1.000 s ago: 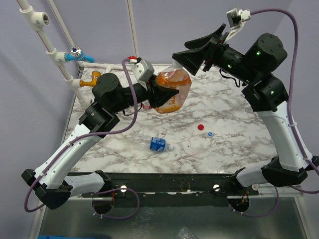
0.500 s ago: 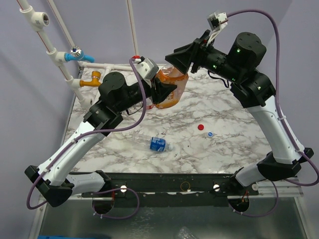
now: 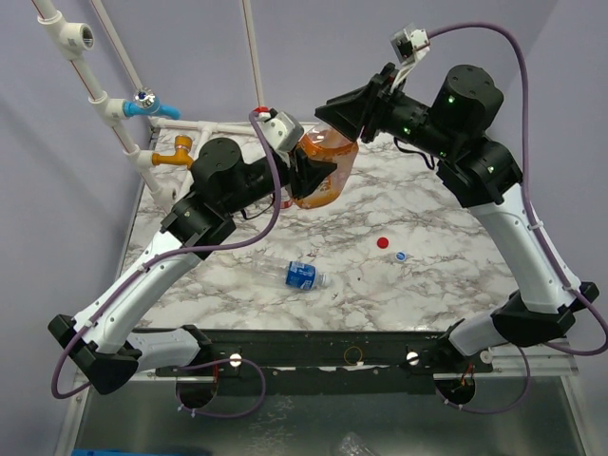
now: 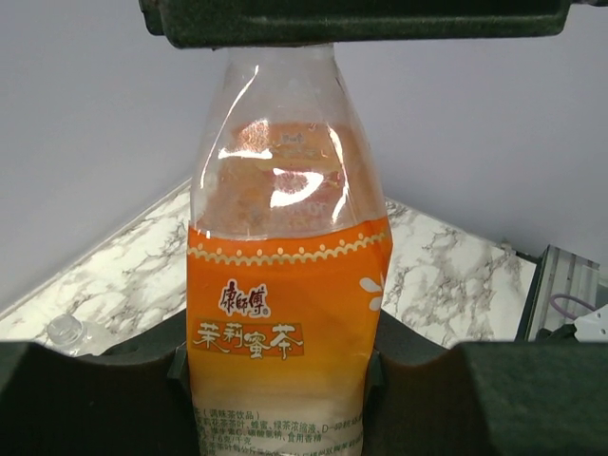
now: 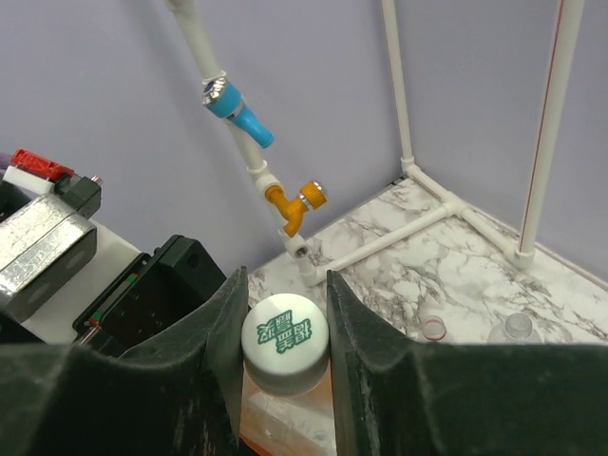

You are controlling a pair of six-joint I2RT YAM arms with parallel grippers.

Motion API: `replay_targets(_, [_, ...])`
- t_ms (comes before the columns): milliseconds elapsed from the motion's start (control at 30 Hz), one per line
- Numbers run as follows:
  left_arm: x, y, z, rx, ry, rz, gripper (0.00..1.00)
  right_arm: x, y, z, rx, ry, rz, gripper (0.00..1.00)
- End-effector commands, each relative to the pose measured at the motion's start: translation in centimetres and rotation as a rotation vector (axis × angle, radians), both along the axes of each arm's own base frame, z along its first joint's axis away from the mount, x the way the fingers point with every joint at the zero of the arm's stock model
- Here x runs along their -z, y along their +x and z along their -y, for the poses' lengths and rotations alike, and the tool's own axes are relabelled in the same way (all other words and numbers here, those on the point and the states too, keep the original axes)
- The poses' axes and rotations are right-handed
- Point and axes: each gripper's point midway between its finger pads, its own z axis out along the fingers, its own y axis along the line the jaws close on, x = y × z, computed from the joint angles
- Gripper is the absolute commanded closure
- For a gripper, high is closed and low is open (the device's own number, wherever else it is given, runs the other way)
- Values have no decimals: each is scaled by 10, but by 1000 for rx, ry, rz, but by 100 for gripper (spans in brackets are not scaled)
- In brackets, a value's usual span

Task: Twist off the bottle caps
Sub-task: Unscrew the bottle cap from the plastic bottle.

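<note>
Over the marble counter (image 3: 446,275), past a bottle (image 3: 296,275) on its side and a loose red cap (image 3: 383,241), the left gripper (image 4: 280,380) is clamped on the orange bottle (image 4: 285,304), holding it off the surface near the back wall. The bottle's long axis runs neck-first towards the right gripper (image 5: 283,302), which sits straight over the top. It is pinched tight on the white cap (image 5: 282,334) with both fingers touching it, so I'd say that arm does the twisting.

The right gripper (image 5: 282,321) swung in, jaws closing on the white cap (image 5: 284,344).
</note>
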Motion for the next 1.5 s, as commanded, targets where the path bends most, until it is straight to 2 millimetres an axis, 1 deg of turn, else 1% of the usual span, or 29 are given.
replay_targets(0, [-12,-32,7,152,-30,5,81,-26,-40,2,-149,39,117,99])
replay_targets(33, [-17,-44,10,215,-43,1,81,-28,-55,0,-223,41,146,99])
replay_targets(67, [-22,-60,13,301,-51,-1,81,-31,-70,-2,-298,44,181,99])
replay_targets(133, [-29,-94,15,483,-56,-11,81,-29,-107,-4,-490,38,243,99])
replay_targets(167, [-33,-113,15,579,-55,-26,81,-25,-127,-4,-606,29,257,99])
replay_targets(233, [-36,-144,9,741,-41,-52,79,-16,-162,1,-839,7,274,100])
replay_targets(267, [-37,-154,6,789,-36,-62,78,-12,-177,6,-948,0,275,99])
replay_targets(300, [-39,-161,3,822,-34,-62,78,-8,-188,11,-1025,-7,290,99])
replay_targets(333, [-40,-165,1,834,-34,-64,79,-4,-197,17,-1082,-12,300,99])
replay_targets(400, [-42,-169,-3,855,-32,-59,79,1,-206,23,-1125,-14,324,99])
replay_targets(467, [-43,-172,-4,866,-31,-57,79,2,-207,24,-1140,-22,317,99])
replay_targets(600, [-43,-169,-4,847,-34,-39,80,2,-199,18,-1105,-19,267,99])
replay_targets(633, [-43,-167,-3,834,-36,-37,80,-2,-197,17,-1070,-12,284,95])
replay_targets(667, [-43,-164,-2,823,-38,-34,80,-5,-189,13,-1008,-2,255,85])
replay_targets(700, [-43,-161,-2,806,-40,-24,81,-10,-182,11,-933,2,263,65])
replay_targets(733, [-42,-157,-1,787,-41,-22,82,-14,-165,6,-801,9,230,46])
replay_targets(767, [-41,-152,1,757,-42,-11,83,-22,-144,5,-650,26,219,30])
replay_targets(833, [-38,-135,4,668,-41,11,83,-33,-106,13,-380,53,189,7])
replay_targets(867, [-35,-123,5,605,-41,20,83,-36,-93,18,-283,67,172,1])
replay_targets(900, [-33,-110,6,542,-37,36,84,-39,-79,25,-189,81,157,0])
replay_targets(933, [-32,-95,6,460,-38,50,84,-40,-73,28,-145,84,145,0])
replay_targets(1000, [-28,-68,3,317,-32,68,82,-38,-64,32,-92,86,112,0])
replay_targets(1033, [-27,-57,1,259,-28,76,82,-34,-59,32,-71,75,80,0])
replay_targets(1067, [-27,-46,-2,197,-23,88,82,-33,-55,33,-50,70,64,0])
replay_targets(1133, [-26,-29,-7,108,-18,96,82,-24,-45,30,-23,43,24,0])
replay_targets(1233, [-25,-14,-12,27,-13,98,82,-12,-33,26,14,13,-8,1])
replay_targets(1333, [-21,-5,-13,-10,-8,86,83,-5,-21,19,48,-11,-22,10])
replay_targets(1467, [-18,-3,-10,-7,-1,79,84,-4,-10,11,98,-17,0,22])
